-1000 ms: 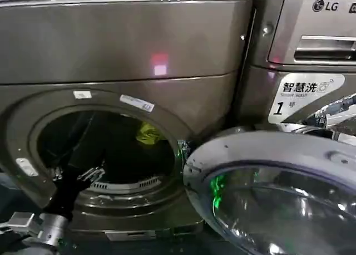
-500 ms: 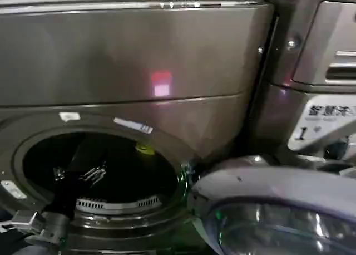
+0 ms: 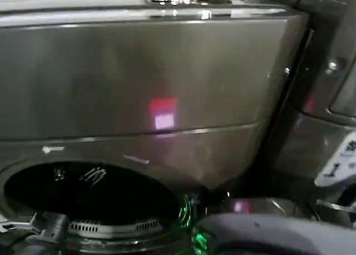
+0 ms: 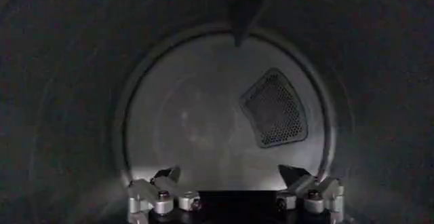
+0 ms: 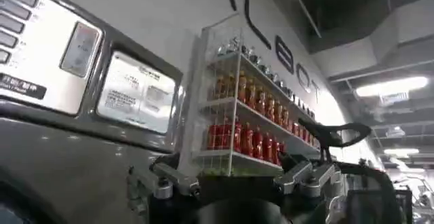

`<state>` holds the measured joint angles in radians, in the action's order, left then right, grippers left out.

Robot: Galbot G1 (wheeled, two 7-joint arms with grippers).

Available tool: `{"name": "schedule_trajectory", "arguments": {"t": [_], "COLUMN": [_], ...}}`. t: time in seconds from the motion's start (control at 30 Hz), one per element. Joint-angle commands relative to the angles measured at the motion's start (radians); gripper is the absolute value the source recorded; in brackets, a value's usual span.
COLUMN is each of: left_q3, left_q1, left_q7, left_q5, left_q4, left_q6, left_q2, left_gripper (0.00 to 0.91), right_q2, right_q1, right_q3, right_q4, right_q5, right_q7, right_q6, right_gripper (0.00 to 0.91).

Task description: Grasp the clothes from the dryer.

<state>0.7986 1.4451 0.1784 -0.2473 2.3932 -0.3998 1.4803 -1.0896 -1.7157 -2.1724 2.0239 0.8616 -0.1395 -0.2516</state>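
One pincer, the left [image 4: 234,178], sits jaws apart inside the dryer [image 3: 139,77] drum; clothes (soft, light, judging by the task) should pinch anywhere on a fold.

dryer [image 3: 139,77] glossy metal, drum interior seemingly matt

The dryer [image 3: 139,71] is the carrier here: a dark grey-bronze front-loader with a plain front panel and a round porthole [image 3: 83,196] low in the head view. Inside, the drum [image 4: 61,96] is dark, with a pale round back wall [image 4: 203,123] bearing 1 perforated vent patch [image 4: 274,108]. No fabric can be made out on the visible drum surfaces.
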Motion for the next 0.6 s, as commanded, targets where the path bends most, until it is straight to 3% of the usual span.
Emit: {"name": "schedule_trajectory", "arguments": {"t": [0.03,0.23,0.6], "left_q3": [-0.01,-0.048,-0.135], "left_q1": [-0.017,-0.101,-0.458], "left_q7": [0.001,-0.003,-0.029], "left_q5": [0.006,-0.005,-0.028], "left_q4": [-0.03,-0.143,-0.542], "left_q6": [0.007,0.035,0.079], "left_q2": [-0.004,-0.046,-0.11], "left_gripper": [0.907,0.907,0.907], "right_q2": [0.001,0.004,0.004], "right_q1": [-0.007,-0.024,-0.057], "right_q3": [-0.011,-0.035,-0.09], "right_q4": [0.002,0.004,0.006], "right_q5": [0.002,0.002,-0.018], "right_q7": [0.003,0.017,0.033], "right_q6": [0.001,-0.012,-0.044], "right_gripper": [0.907,0.907,0.907]}}
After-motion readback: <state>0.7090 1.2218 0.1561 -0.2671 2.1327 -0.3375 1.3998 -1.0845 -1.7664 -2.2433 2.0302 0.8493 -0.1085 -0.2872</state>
